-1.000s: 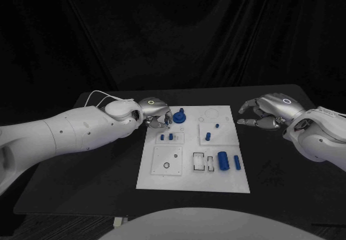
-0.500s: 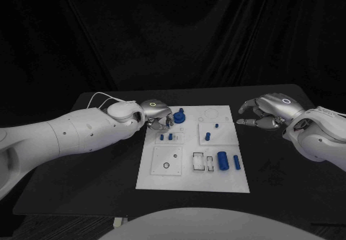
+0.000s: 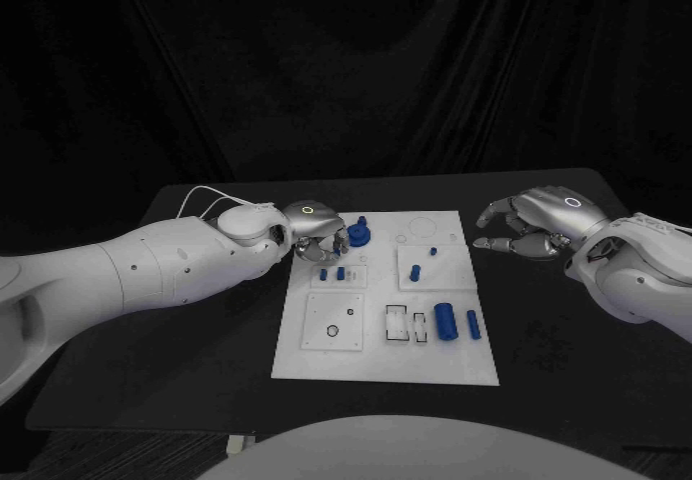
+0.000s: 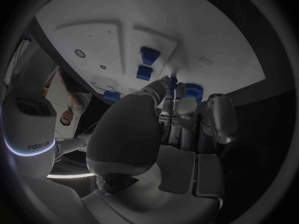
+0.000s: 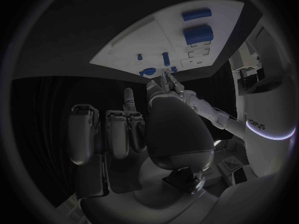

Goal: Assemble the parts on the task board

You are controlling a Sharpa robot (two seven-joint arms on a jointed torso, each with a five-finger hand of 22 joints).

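One black table point(image 3: 188, 350), dark curtain behind. You're seeing task board point(image 3: 368, 360) lying mid-table, several blue parts point(image 3: 446, 322) visible. Left hand point(image 3: 315, 232) pinching small part point(image 4: 172, 80) over board's far-left corner. Right hand point(image 3: 526, 225) hovering off board's right edge, fingers curled, holding nothing.

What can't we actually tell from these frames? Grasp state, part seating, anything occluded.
- Left hand grasp: head view, its fingers cover the task board corner; left wrist view, a small blue piece sits at the fingertips, pinch unclear.
- Blue gear-like part: partly behind the left hand, seating unclear.
- Small pegs: too small to judge seating.
- Right hand: hovers off the board, apparently empty; palm side hidden.
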